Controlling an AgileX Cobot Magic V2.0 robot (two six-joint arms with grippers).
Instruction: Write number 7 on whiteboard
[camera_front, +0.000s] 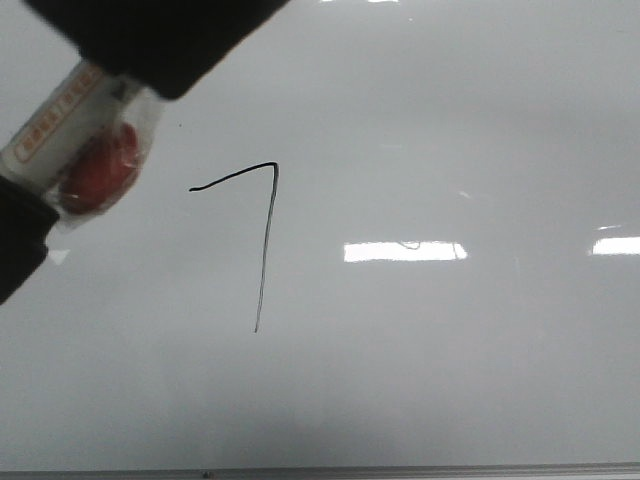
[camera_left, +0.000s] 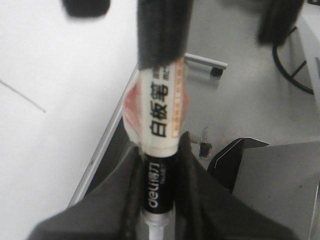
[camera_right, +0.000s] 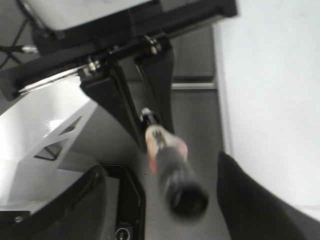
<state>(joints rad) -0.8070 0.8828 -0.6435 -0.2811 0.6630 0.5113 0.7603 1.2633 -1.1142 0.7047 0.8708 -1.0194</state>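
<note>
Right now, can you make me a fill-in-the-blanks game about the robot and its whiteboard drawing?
1. The black line drawn on the whiteboard makes the number ____.
2. The left tool is shut on a whiteboard ____.
3. The cap on the marker is the colour ____.
4. In the front view, the marker is to the ____ of the number 7.

Missing words: 7; marker; black; left
</note>
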